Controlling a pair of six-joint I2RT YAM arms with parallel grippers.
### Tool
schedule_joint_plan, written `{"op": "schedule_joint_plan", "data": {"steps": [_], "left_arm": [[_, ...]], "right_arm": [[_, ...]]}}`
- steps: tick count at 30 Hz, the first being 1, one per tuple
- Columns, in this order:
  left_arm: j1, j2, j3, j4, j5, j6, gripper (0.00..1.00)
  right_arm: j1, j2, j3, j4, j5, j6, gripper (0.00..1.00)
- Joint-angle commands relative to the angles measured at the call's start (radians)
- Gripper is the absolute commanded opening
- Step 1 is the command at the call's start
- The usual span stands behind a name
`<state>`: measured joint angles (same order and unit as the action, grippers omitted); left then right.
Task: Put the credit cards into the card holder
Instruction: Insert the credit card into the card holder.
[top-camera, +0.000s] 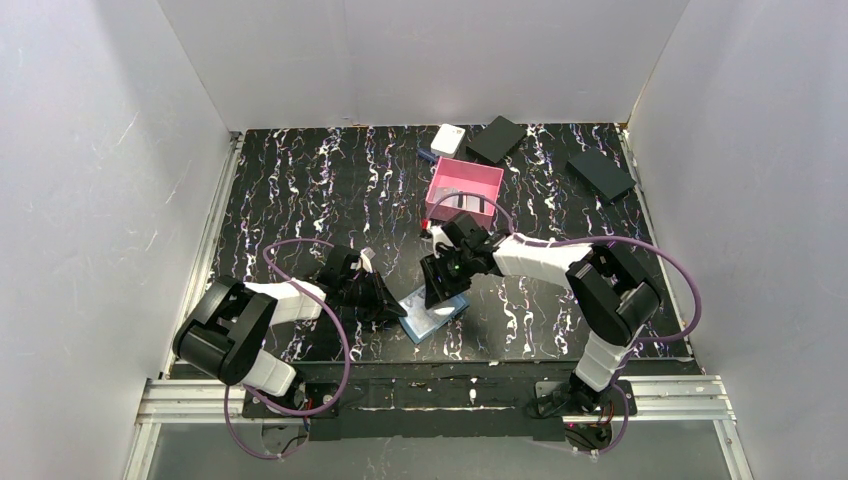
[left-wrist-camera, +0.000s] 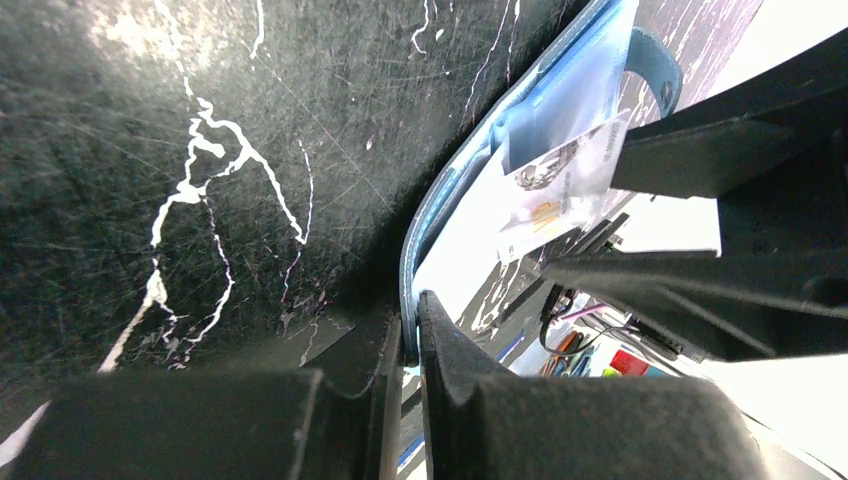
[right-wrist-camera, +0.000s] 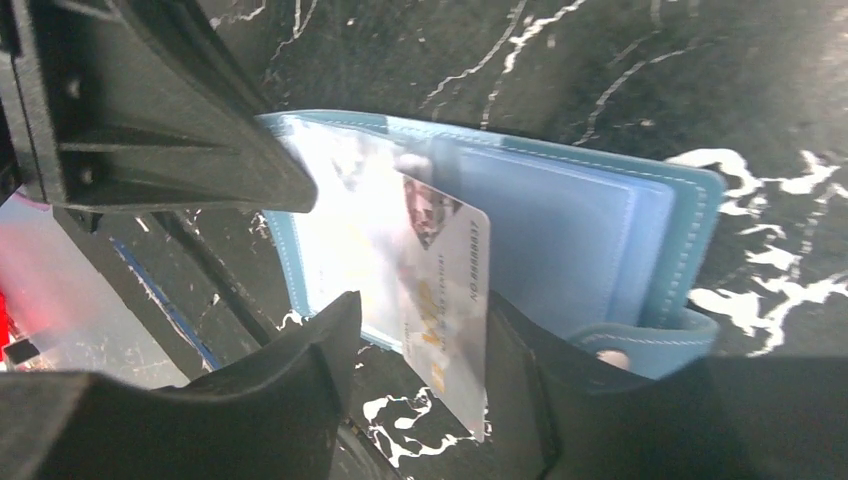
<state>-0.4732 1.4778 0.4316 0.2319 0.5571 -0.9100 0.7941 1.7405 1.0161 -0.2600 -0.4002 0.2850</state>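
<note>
The blue card holder (top-camera: 432, 318) lies open on the black marbled mat near the front middle. My left gripper (top-camera: 393, 303) is shut on its left edge; in the left wrist view (left-wrist-camera: 412, 312) the blue rim (left-wrist-camera: 420, 240) is pinched between the jaws. My right gripper (top-camera: 440, 288) hovers over the holder. In the right wrist view a pale credit card (right-wrist-camera: 445, 290) stands between the spread fingers (right-wrist-camera: 422, 305), its top end in a clear slot of the holder (right-wrist-camera: 590, 230). It leans on the right finger, with a gap to the left finger. The card also shows in the left wrist view (left-wrist-camera: 560, 185).
A pink tray (top-camera: 482, 172) with more greyish cards (top-camera: 462, 203) stands behind the right gripper. A small white box (top-camera: 448, 138) and two flat black boxes (top-camera: 496, 138) (top-camera: 601, 174) lie at the back. White walls enclose the mat.
</note>
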Motion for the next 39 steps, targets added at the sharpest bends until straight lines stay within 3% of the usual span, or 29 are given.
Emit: {"op": "schedule_joint_plan", "data": {"steps": [1,9,17,32,39], "left_arm": [[-0.003,0.005,-0.049,-0.148,-0.083,0.044,0.0],[-0.003,0.005,-0.054,-0.148,-0.083,0.046,0.0],[-0.002,0.003,-0.053,-0.149,-0.081,0.043,0.0],[-0.003,-0.009,-0.062,-0.144,-0.089,0.027,0.0],[-0.003,-0.028,-0.082,-0.118,-0.085,-0.003,0.0]], "right_arm": [[-0.038,-0.04,-0.029,0.0,0.035,-0.008,0.52],[-0.083,-0.022,-0.051,0.038,-0.073,-0.015,0.32],[-0.101,0.015,-0.106,0.166,-0.195,0.025,0.01],[-0.169,0.051,-0.194,0.43,-0.284,0.149,0.01],[-0.168,0.04,-0.254,0.466,-0.309,0.174,0.01]]}}
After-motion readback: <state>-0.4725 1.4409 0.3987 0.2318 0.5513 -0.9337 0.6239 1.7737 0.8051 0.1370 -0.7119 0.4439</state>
